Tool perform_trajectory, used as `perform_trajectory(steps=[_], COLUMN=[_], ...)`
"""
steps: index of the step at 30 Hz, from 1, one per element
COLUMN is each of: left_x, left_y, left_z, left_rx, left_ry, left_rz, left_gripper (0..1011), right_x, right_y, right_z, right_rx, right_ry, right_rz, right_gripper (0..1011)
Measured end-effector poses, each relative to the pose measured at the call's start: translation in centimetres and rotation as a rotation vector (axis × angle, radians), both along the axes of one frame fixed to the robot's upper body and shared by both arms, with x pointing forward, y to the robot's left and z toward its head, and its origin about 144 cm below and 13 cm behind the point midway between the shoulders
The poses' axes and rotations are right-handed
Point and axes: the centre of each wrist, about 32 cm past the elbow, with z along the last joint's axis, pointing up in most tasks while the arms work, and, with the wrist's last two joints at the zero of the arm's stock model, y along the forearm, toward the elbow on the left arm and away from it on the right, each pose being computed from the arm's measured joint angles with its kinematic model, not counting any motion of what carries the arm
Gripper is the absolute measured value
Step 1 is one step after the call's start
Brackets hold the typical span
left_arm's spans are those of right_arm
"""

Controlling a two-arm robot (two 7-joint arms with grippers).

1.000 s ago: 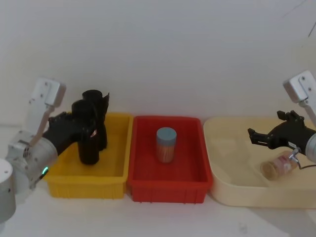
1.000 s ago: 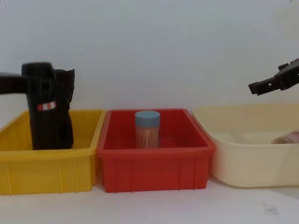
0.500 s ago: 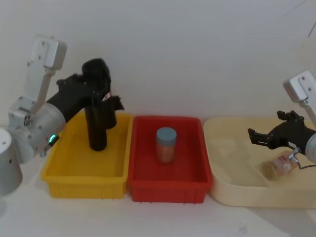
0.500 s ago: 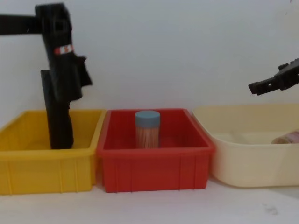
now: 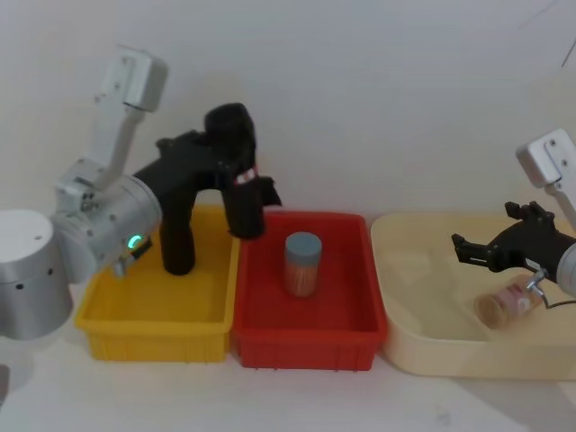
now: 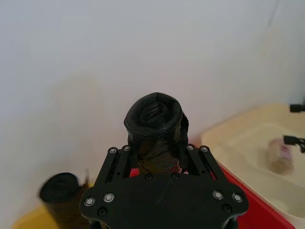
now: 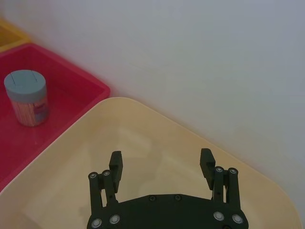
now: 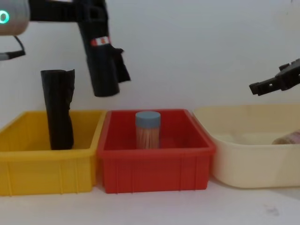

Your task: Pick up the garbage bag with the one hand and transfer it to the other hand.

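The garbage bag (image 5: 239, 184) is a black roll with a red-and-white label band (image 8: 100, 41). It hangs upright in the air over the seam between the yellow bin (image 5: 148, 322) and the red bin (image 5: 309, 337). My left gripper (image 5: 225, 166), on the arm with the green ring, is shut on the bag's upper part. In the left wrist view the fingers (image 6: 114, 160) clamp the roll (image 6: 154, 119) from both sides. My right gripper (image 5: 472, 251) hovers open over the cream tub (image 5: 432, 346), with nothing between its fingers (image 7: 116, 165).
A plain black roll (image 8: 58, 110) stands in the yellow bin. A jar with a blue lid (image 8: 148, 130) stands in the red bin. Another jar (image 5: 508, 304) lies on its side in the cream tub. A white wall is close behind.
My left gripper has lifted the garbage bag out of the yellow bin and carried it up and to the right, toward the red bin. The right gripper has not moved.
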Motion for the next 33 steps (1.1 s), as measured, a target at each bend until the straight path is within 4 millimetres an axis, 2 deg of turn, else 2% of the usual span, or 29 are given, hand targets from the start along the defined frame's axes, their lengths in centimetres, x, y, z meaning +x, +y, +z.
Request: perform_trajectory(steps=[10,33], left_x=[1.0,3.3], left_y=[-1.8,-5.8], left_z=[-0.5,-1.5], left_rx=[0.058,0.093], left_ry=[0.039,-0.03], left_rz=[-0.058,-0.04], left_gripper=[435,435], right_x=[0.0,0.0], right_y=[0.0,0.0], right_z=[0.0,0.0], right_rx=[0.0,0.0], right_ry=[0.0,0.0], right_rz=[0.0,0.0], right_gripper=[999,999])
